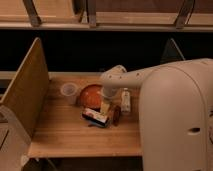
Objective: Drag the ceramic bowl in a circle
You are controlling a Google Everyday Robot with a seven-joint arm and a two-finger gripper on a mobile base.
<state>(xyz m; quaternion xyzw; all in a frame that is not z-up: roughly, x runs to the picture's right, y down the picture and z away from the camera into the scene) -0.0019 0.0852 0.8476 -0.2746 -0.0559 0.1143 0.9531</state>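
The orange-red ceramic bowl [89, 94] sits on the wooden table [65, 132], right of a small translucent cup [69, 92]. My gripper [106, 106] hangs from the white arm and comes down at the bowl's right edge, partly covering it. A flat dark packet [96, 116] lies just in front of the bowl and below the gripper.
A wooden side panel [22, 95] stands along the table's left edge. A small pale bottle-like object [125, 100] stands right of the gripper. My large white arm body [175, 120] fills the right side and hides that end of the table. Dark shelving runs behind.
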